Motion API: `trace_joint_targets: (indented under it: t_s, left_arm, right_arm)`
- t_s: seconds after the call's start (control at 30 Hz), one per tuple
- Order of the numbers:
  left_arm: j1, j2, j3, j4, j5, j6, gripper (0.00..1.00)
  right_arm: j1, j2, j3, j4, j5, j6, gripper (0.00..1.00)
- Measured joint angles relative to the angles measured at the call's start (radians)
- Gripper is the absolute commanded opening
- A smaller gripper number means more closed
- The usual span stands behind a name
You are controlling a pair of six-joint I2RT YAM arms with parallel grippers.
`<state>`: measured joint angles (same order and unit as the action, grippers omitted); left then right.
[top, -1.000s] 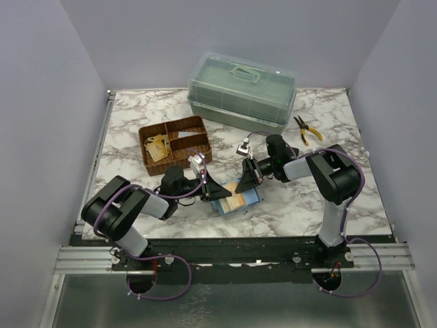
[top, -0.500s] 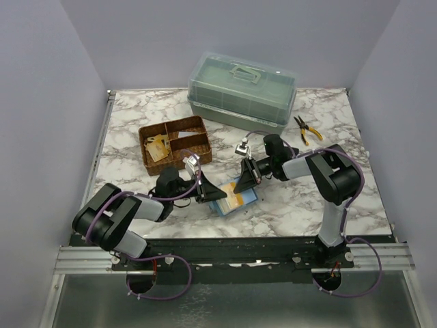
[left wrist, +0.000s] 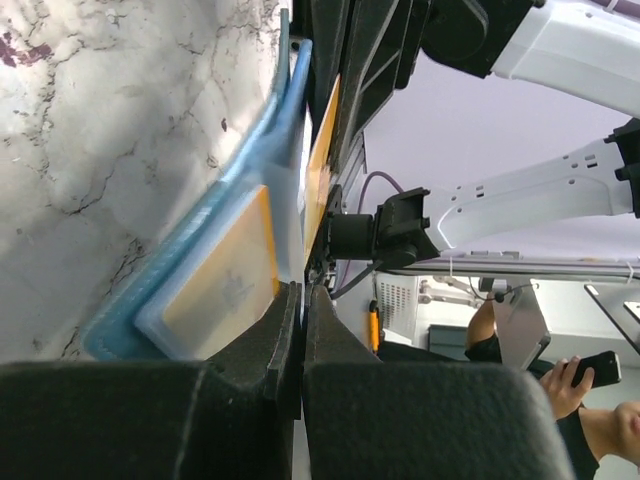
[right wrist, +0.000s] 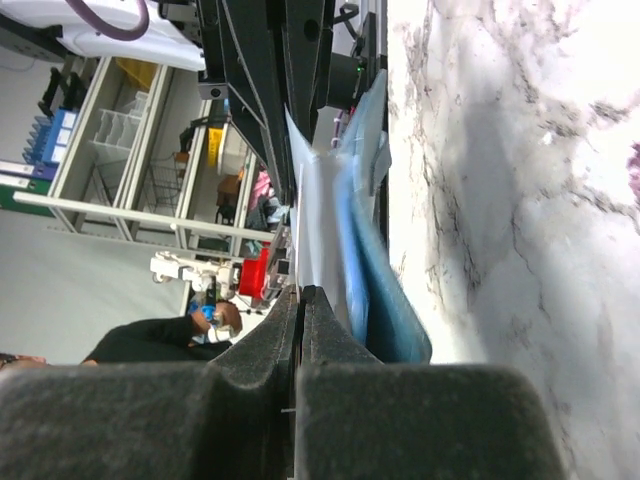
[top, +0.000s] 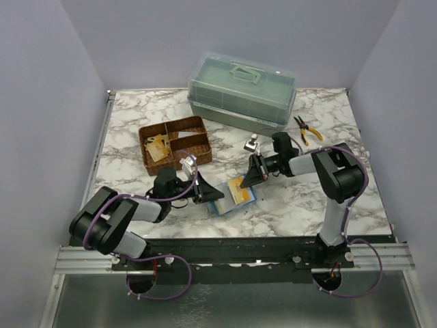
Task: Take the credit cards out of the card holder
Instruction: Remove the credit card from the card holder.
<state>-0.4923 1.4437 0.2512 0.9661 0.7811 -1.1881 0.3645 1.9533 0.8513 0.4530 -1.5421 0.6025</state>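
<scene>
Top external view: the card holder is held open above the marble table, near the front edge and between the two arms. A tan credit card shows at its right half. The left gripper comes in low from the left, and the right gripper reaches in from the right at the card's far corner.

Left wrist view: the left gripper's jaws are squeezed together on the holder's pale inner flap. One card sits in the lighter blue pocket. A second card stands on edge against the right gripper's black fingers.

Right wrist view: the right gripper's jaws are pinched tight on a thin sheet seen edge-on. It looks pale here, so it is hard to say from this side alone that it is the second card. The blue holder is just beside it, held above the marble.
</scene>
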Motion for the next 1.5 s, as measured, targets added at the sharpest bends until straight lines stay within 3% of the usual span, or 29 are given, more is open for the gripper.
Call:
trace_joint_targets:
  t_s: [0.2, 0.47, 0.63, 0.87, 1.5]
  left_arm:
    - [0.007, 0.008, -0.001, -0.056, -0.004, 0.007, 0.00]
    - [0.004, 0.116, 0.051, -0.118, -0.028, 0.022, 0.01]
    - [-0.027, 0.187, 0.135, -0.147, -0.066, 0.033, 0.15]
    - [-0.066, 0.282, 0.214, -0.164, -0.123, 0.034, 0.46]
    - [-0.193, 0.373, 0.368, -0.194, -0.296, -0.010, 0.49]
  right_arm:
    - [-0.084, -0.018, 0.043, -0.184, -0.001, -0.160, 0.00]
    - [-0.089, -0.076, 0.089, -0.366, 0.004, -0.333, 0.00]
    - [-0.088, -0.082, 0.098, -0.446, 0.005, -0.407, 0.00]
    - [-0.088, -0.082, 0.108, -0.515, 0.017, -0.470, 0.00]
    - [-0.088, -0.144, 0.127, -0.554, 0.017, -0.499, 0.00]
